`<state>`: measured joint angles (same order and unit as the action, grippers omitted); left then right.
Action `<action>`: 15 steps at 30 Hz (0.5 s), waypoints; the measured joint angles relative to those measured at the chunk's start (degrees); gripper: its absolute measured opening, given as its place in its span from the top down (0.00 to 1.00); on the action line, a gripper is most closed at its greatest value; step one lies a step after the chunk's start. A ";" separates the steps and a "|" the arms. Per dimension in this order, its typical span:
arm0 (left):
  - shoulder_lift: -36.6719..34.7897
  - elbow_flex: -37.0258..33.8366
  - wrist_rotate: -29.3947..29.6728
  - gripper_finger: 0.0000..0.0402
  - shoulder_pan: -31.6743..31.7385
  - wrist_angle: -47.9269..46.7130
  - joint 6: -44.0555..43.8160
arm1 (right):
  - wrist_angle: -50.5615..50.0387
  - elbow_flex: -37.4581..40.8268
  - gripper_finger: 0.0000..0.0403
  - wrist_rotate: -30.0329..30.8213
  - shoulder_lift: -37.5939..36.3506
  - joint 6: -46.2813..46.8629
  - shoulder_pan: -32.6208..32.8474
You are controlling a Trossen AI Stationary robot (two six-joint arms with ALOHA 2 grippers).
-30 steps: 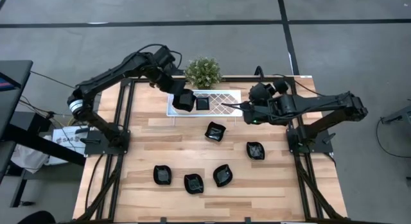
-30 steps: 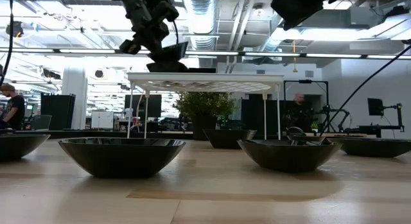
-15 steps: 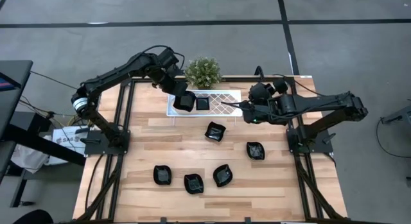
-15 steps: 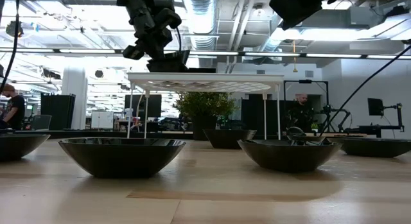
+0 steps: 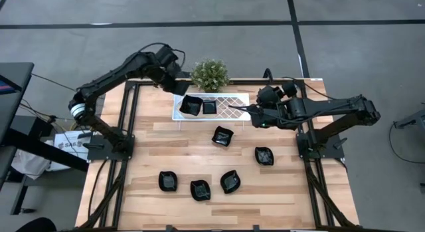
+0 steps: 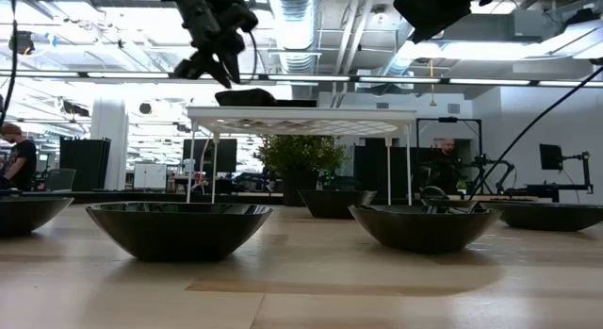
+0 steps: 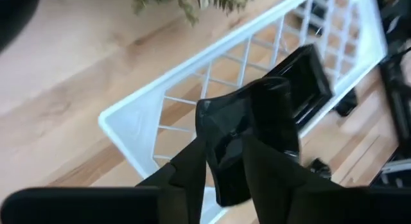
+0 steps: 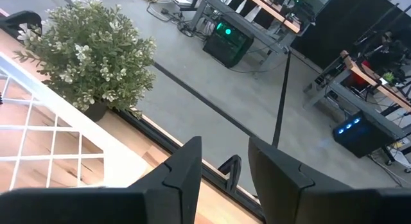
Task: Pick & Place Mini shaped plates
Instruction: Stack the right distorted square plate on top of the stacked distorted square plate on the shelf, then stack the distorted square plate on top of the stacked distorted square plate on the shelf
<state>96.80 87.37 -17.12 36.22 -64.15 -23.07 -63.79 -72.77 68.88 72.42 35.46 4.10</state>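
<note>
Left claw (image 5: 178, 88), fingers apart, hovers beside the glossy black mini plate (image 5: 191, 106) lying on the white lattice tray (image 5: 232, 103); right claw (image 5: 254, 117), fingers apart, waits at the tray's far end.

Even, bright light falls from overhead in the top-down view; the wooden desk (image 5: 166, 135) is evenly lit, and shadows beneath the small black plates (image 5: 230, 181) are short and soft. Seen from desk height, long ceiling lamps (image 6: 528, 48) glare to near white, and the arms stand as dark silhouettes against them. The nearest plate (image 6: 178, 228) gleams along its rim. The left wrist view is soft and blurred, its own dark fingers (image 7: 186, 179) out of focus. The right wrist view is sharper, with daylight-like brightness on the potted plant (image 8: 96, 54).
</note>
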 joint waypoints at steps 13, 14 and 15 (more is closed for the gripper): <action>-20.51 -0.64 11.34 0.72 -9.17 1.24 -4.32 | 3.49 0.00 0.69 -22.28 0.02 0.16 0.00; -21.89 -1.27 14.72 0.72 -10.94 1.98 -3.48 | 4.03 0.00 0.69 -25.75 0.02 0.35 0.01; -23.15 -1.97 18.03 0.72 -12.79 2.77 -2.63 | 4.72 0.00 0.69 -29.41 0.02 1.08 0.05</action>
<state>73.65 85.40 0.91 23.43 -61.39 -25.70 -59.07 -72.77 39.47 72.44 36.54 4.14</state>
